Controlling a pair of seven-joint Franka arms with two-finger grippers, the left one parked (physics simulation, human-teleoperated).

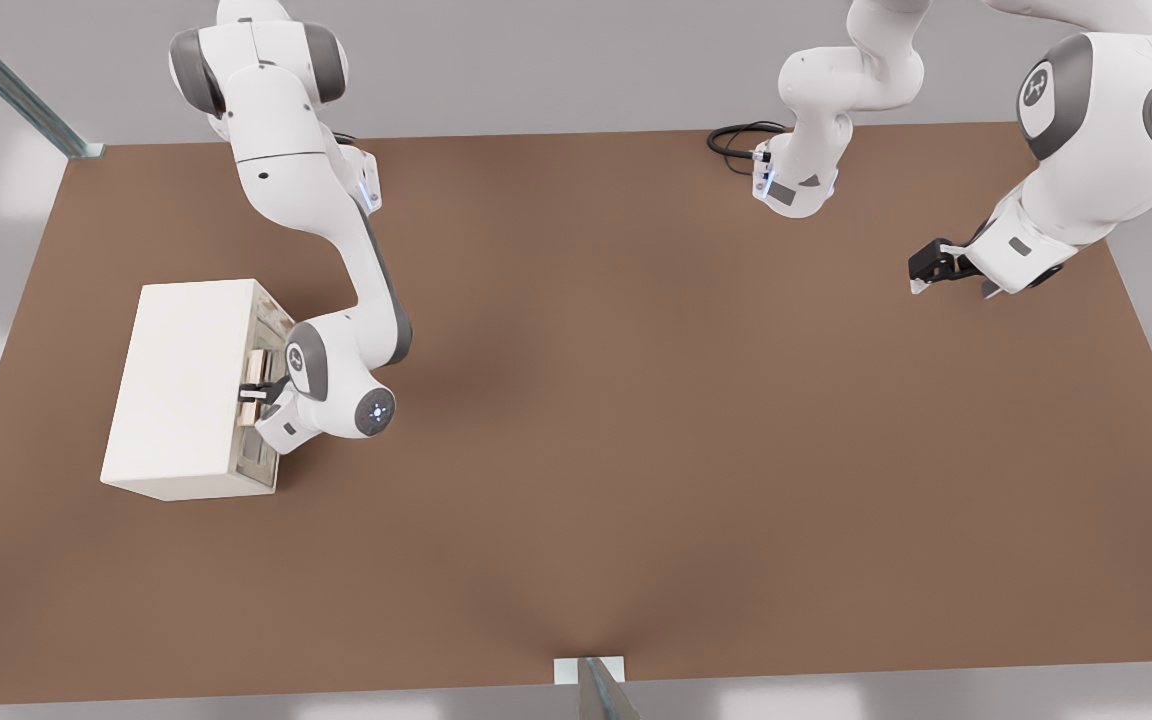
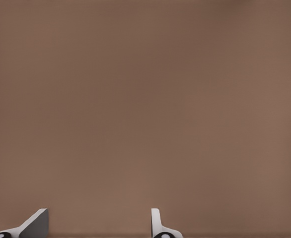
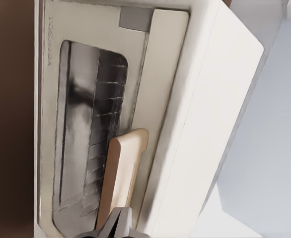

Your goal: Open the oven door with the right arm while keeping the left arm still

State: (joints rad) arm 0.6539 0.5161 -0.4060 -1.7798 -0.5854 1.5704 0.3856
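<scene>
From my remote station I see the white box oven (image 1: 186, 385) sitting on the brown bench (image 1: 636, 420), toward the front view's left, with its front face turned to the front view's right. The oven door (image 3: 93, 124), a narrow cream-framed panel with a dark greyish window, lies flush against the oven body in the right wrist view, so I read it as closed. Its pale beige bar handle (image 3: 123, 176) stands out from the door beside the window. Through the glass I make out only dark, rippled reflections, and I cannot tell whether anything lies inside the oven. My working white jointed right arm (image 1: 336, 250) reaches down from the far edge of the bench and bends toward the oven's front, its round button disc facing the camera. The black two-finger gripper (image 1: 258, 392) is right at the door, level with the handle; in the front view the jaws sit shut together at the beige bar, touching it or very nearly so. In the wrist view both grey fingertips show close together over the handle's lower part, but I cannot tell whether the jaws are clamped on it or merely against it.
</scene>
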